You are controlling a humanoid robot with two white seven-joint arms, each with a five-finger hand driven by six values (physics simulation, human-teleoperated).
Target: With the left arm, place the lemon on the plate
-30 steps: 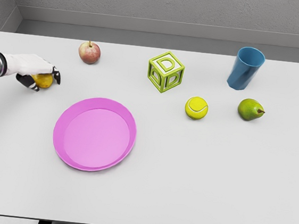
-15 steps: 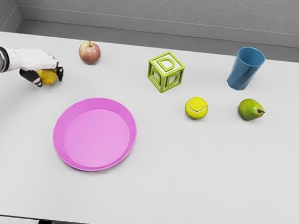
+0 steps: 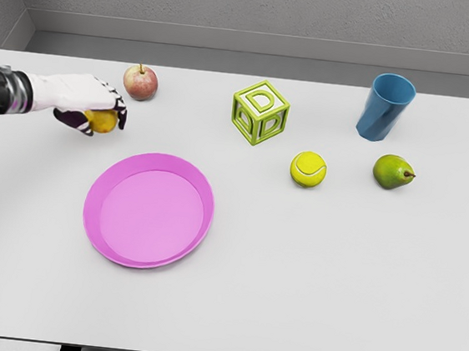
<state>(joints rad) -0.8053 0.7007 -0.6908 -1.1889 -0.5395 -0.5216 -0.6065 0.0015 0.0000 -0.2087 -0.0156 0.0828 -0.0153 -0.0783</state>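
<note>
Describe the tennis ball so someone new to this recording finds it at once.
Start at the pink plate and look right, across the white table. Below and right of the green letter cube, left of the pear, sits the tennis ball. It alone is a perfect yellow-green sphere with a pale curved seam.

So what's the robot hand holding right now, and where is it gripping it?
The left robot hand holds the small yellow lemon, fingers curled over its top and sides.
</note>
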